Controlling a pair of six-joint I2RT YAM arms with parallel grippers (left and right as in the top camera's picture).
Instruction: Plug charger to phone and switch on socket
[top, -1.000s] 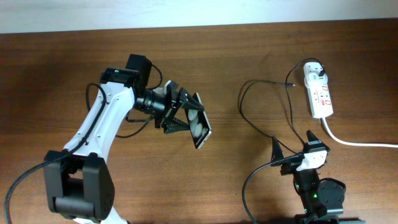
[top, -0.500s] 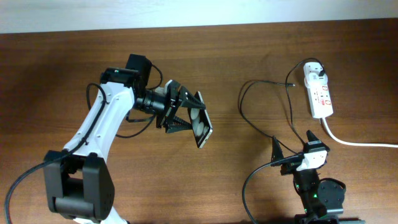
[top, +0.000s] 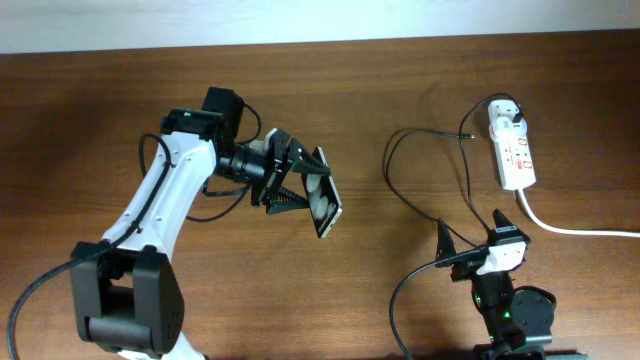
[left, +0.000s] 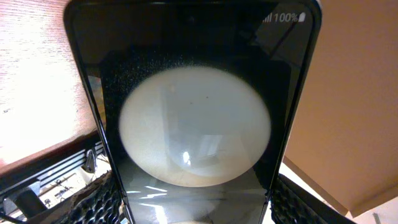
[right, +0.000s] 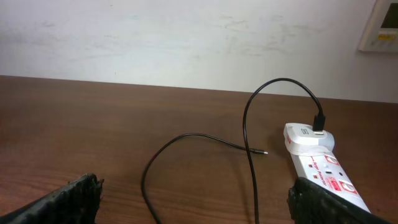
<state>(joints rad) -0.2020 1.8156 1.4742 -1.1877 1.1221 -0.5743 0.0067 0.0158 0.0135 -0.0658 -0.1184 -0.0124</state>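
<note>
My left gripper (top: 300, 188) is shut on the phone (top: 320, 201), a black slab with white round patches, and holds it tilted above the table left of centre. In the left wrist view the phone (left: 194, 124) fills the frame between the fingers. The charger's thin black cable (top: 400, 190) loops on the table; its plug tip (top: 462, 135) lies loose near the socket (top: 513, 155), and its white adapter head (top: 506, 117) sits in the strip's far end. My right gripper (top: 470, 235) is open and empty near the front edge. The right wrist view shows the cable (right: 205, 140), the tip (right: 263, 152) and the socket (right: 323, 168).
The socket's thick white cord (top: 580, 230) runs off to the right edge. The left arm's black cables (top: 215, 200) hang by its wrist. A pale wall (right: 186, 37) stands behind the table's far edge.
The left gripper with the phone shifted slightly right and up in the first half second. It has held still since. The right arm has not moved.
</note>
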